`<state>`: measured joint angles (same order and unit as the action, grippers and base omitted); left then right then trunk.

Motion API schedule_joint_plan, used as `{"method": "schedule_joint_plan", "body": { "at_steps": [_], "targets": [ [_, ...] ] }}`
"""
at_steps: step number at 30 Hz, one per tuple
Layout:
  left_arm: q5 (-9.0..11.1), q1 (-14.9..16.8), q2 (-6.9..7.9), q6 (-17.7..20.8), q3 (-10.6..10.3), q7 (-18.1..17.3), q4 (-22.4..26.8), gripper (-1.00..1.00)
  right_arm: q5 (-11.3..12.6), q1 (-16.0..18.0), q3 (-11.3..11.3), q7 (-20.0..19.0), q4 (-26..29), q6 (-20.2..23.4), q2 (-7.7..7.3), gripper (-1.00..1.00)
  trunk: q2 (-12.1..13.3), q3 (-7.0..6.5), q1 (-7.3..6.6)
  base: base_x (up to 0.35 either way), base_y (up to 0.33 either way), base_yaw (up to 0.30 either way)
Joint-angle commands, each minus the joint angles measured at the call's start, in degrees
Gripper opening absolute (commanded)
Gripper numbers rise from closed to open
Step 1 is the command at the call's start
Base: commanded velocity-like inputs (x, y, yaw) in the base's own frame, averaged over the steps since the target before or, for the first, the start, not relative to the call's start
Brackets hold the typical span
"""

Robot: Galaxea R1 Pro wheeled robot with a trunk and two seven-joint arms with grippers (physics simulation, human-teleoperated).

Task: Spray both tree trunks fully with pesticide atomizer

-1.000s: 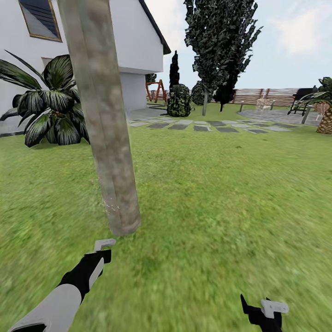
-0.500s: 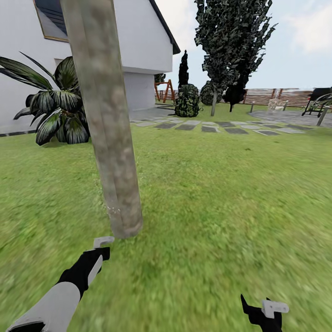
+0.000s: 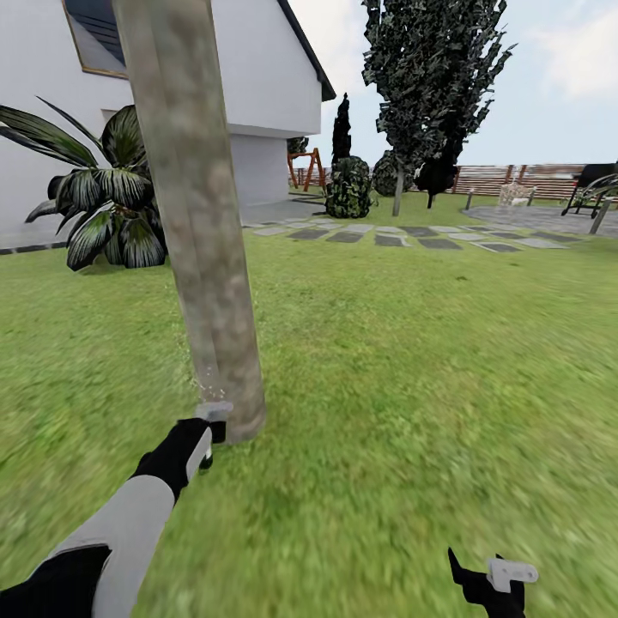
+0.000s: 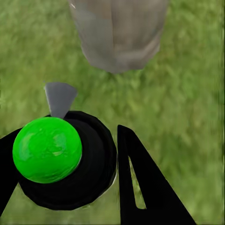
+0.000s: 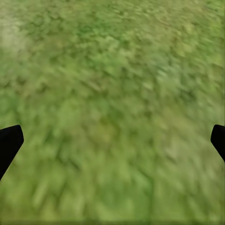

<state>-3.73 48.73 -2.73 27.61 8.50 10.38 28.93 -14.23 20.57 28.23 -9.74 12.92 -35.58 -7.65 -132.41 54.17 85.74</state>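
The left gripper (image 3: pixel 210 429) is clamped around the pesticide atomizer (image 4: pixel 63 161), nozzle aimed at the base of the near tree trunk (image 3: pixel 202 240) where white pesticide (image 3: pixel 206 378) specks cling, while the right gripper (image 3: pixel 498 575) hangs open over the grass.

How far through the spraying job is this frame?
Done: the pesticide atomizer is off the grass, gripped in the left tool. In hand: white specks show low on the near tree trunk. Left: the rest of that trunk, then the far tree.
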Motion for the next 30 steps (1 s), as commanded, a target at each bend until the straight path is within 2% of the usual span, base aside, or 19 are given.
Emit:
{"method": "schedule_joint_plan", "body": {
  "at_steps": [1, 3, 6, 8, 10, 13, 14, 16, 17, 19, 21, 23, 24, 27, 30],
  "targets": [
    [-0.1, 0.6, 0.03, 0.7, 0.0, 0.0, 0.1, -1.00, 0.0, 0.0, 0.0, 0.0, 0.0, 0.0, 0.00, 1.00, 0.0, 0.01, 0.00, 0.000, 0.000, 0.000],
    [-0.2, 0.9, 0.53, 2.5, -0.2, 0.0, 1.3, -1.00, 0.0, 0.0, 0.0, 0.0, 0.0, 0.0, 0.00, 1.00, 0.0, 0.01, 0.00, 0.000, 0.000, 0.000],
    [-0.3, 0.6, 1.03, 2.9, -0.3, -0.1, 4.2, -1.00, 0.0, 0.0, 0.0, 0.0, 0.0, 0.0, 0.00, 1.00, 0.0, 0.01, 0.00, 0.108, 0.000, 0.000],
    [-0.3, 0.5, 2.23, 3.1, -0.2, -0.2, 4.8, -1.00, 0.0, 0.0, 0.0, 0.0, 0.0, 0.0, 0.00, 1.00, 0.0, 0.01, 0.00, 0.293, 0.000, 0.000],
    [-0.2, 0.5, 2.71, 3.1, -0.3, -0.3, 4.9, -1.00, 0.0, 0.0, 0.0, 0.0, 0.0, 0.0, 0.00, 1.00, 0.0, 0.01, 0.00, 0.325, 0.000, 0.000],
    [-0.1, 0.5, 2.09, 3.2, -0.6, -0.4, 5.0, -1.00, 0.0, 0.0, 0.0, 0.0, 0.0, 0.0, 0.00, 1.00, 0.0, 0.01, 0.00, 0.169, 0.000, 0.000],
    [0.0, 0.5, 1.16, 3.5, -2.1, -0.4, 5.1, -1.00, 0.0, 0.0, 0.0, 0.0, 0.0, 0.0, 0.00, 1.00, 0.0, 0.01, 0.00, 0.027, 0.000, 0.000],
    [0.0, 0.6, 0.15, 5.7, -4.8, -0.3, 5.3, -1.00, 0.0, 0.0, 0.0, 0.0, 0.0, 0.0, 0.00, 1.00, 0.0, 0.01, 0.00, 0.012, 0.000, 0.000],
    [0.1, 0.6, 0.04, 6.4, -5.5, -0.3, 5.9, -1.00, 0.0, 0.0, 0.0, 0.0, 0.0, 0.0, 0.00, 1.00, 0.0, 0.01, 0.00, 0.004, 0.000, 0.000],
    [0.2, 0.6, 0.77, 7.1, -5.6, -0.4, 7.5, -1.00, 0.0, 0.0, 0.0, 0.0, 0.0, 0.0, 0.00, 1.00, 0.0, 0.01, 0.00, 0.001, 0.000, 0.000],
    [0.3, 0.5, 2.64, 7.3, -5.6, -0.4, 7.8, -1.00, 0.0, 0.0, 0.0, 0.0, 0.0, 0.0, 0.00, 1.00, 0.0, 0.01, 0.00, 0.000, 0.000, 0.000],
    [0.4, 0.5, 6.11, 7.4, -5.5, -0.4, 8.0, -1.00, 0.0, 0.0, 0.0, 0.0, 0.0, 0.0, 0.00, 1.00, 0.0, 0.01, 0.00, 0.000, 0.000, 0.000],
    [0.5, 0.5, 7.16, 7.4, -5.3, -0.5, 8.0, -1.00, 0.0, 0.0, 0.0, 0.0, 0.0, 0.0, 0.00, 1.00, 0.0, 0.01, 0.00, 0.000, 0.000, 0.000],
    [0.5, 0.5, 7.34, 7.5, -5.3, -0.5, 8.1, -1.00, 0.0, 0.0, 0.0, 0.0, 0.0, 0.0, 0.00, 1.00, 0.0, 0.01, 0.00, 0.010, 0.000, 0.000],
    [0.6, 0.5, 5.84, 7.5, -5.5, -0.5, 8.1, -1.00, 0.0, 0.0, 0.0, 0.0, 0.0, 0.0, 0.00, 1.00, 0.0, 0.01, 0.00, 0.246, 0.000, 0.000]
  ]
}}
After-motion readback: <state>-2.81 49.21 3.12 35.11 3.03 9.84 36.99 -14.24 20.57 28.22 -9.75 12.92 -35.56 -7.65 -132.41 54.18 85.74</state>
